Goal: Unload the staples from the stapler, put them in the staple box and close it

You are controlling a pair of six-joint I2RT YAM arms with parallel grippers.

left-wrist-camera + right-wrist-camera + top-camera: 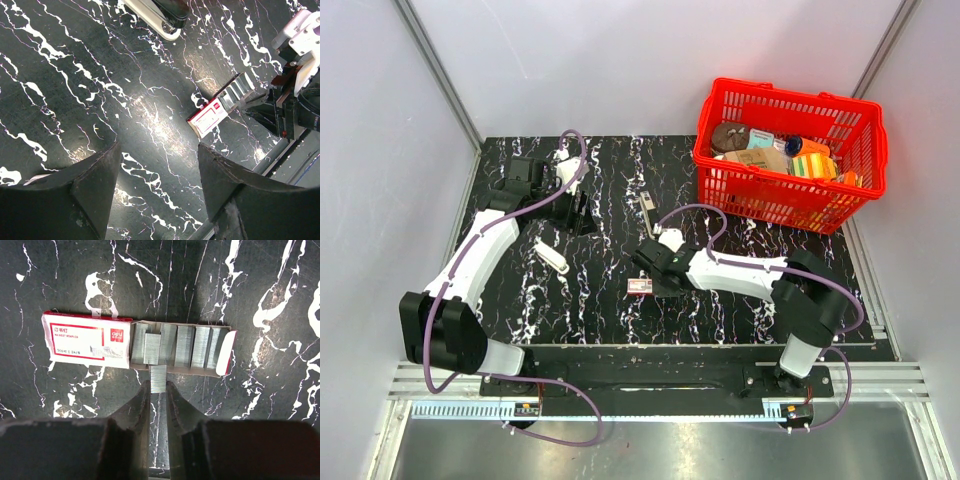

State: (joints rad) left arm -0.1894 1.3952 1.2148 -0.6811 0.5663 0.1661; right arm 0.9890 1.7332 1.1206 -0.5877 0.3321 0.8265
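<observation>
In the right wrist view, my right gripper is shut on a short grey strip of staples, whose far end reaches the near edge of the open red-and-white box. The box's tray holds several more strips. From above, the right gripper hangs over the box's tray. A white and black stapler lies on the table behind the right gripper; its end shows in the left wrist view. My left gripper is open and empty above bare table, at the back left.
A red basket full of items stands at the back right corner. A long, mostly white object lies on the black marbled table left of centre. White walls enclose the table on three sides.
</observation>
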